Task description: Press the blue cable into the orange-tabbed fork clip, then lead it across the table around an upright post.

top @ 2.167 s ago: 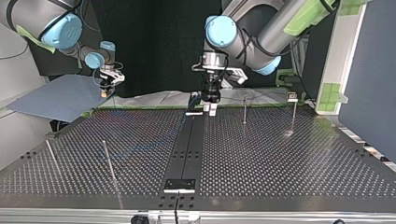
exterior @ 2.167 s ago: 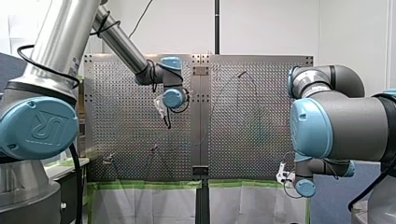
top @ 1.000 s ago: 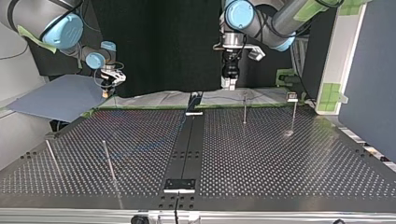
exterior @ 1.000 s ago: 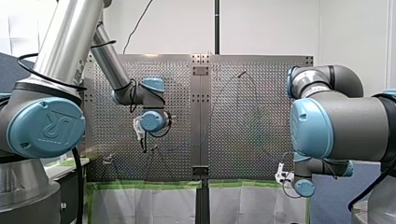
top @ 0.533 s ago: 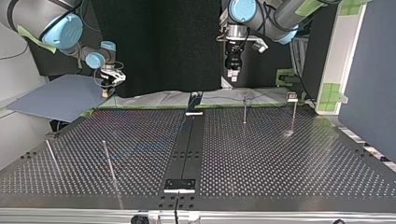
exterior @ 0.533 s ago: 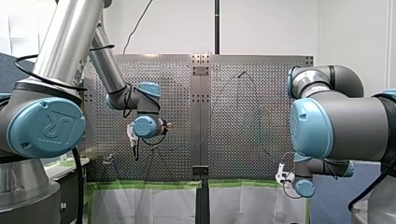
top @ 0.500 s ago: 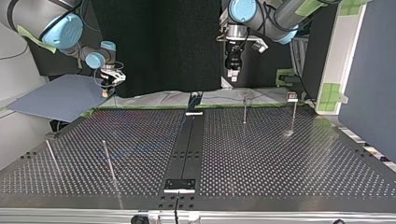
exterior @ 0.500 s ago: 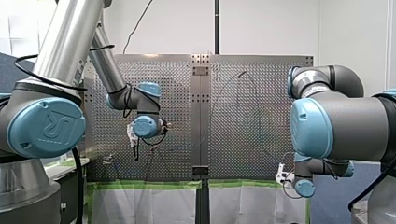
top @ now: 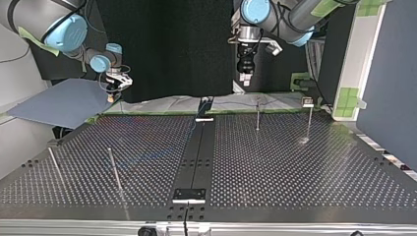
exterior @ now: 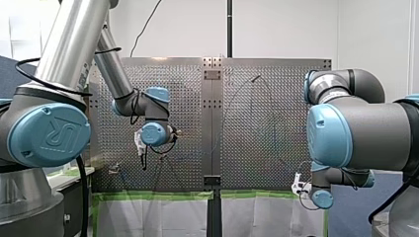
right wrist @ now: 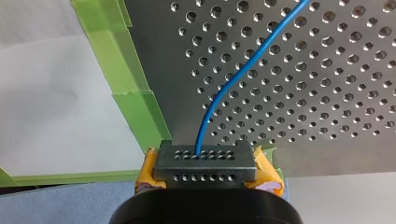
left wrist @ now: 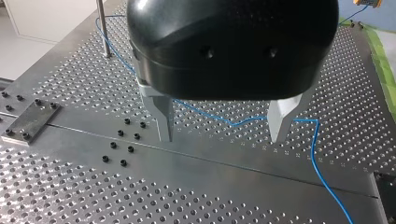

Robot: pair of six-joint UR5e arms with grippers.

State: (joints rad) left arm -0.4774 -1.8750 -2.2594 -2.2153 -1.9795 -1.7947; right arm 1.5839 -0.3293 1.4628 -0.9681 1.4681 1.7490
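L gripper (left wrist: 222,138): you've got it wide open, nothing btwn its metal fingers (left wrist: 164,119); it hangs above the table (left wrist: 84,186), over the plain centre strip (left wrist: 210,158) w/ the black screws (left wrist: 130,149); in the top view it's high up, past the table's far edge, near the middle.

Blue cable (left wrist: 312,140) lies slack on the perforated plate under and just behind those fingers, not gripped; one way it runs to an upright post (left wrist: 103,28) and passes right by its foot, but you can't tell from here if it goes round it; the other way it bends sharply and heads off along the plate.

R gripper (right wrist: 205,176) is clamped; its yellow pads (right wrist: 267,170) squeeze a black block (right wrist: 205,158) w/ rows of small holes; the cable comes out of that block's top face and curves up over the table's holes; the gripper sits just off the table edge, by the green tape (right wrist: 135,107). In the top view you'll find it at the left, beyond the far edge, next to a grey-blue sheet (top: 59,103).

Clip (top: 308,102): small piece on a thin stand at the top view's far right; too small to read the tab colour or whether the cable sits in it. A 2nd thin rod (top: 257,115) stands near it, toward the middle; 2 tilted rods (top: 114,169) at the near left.
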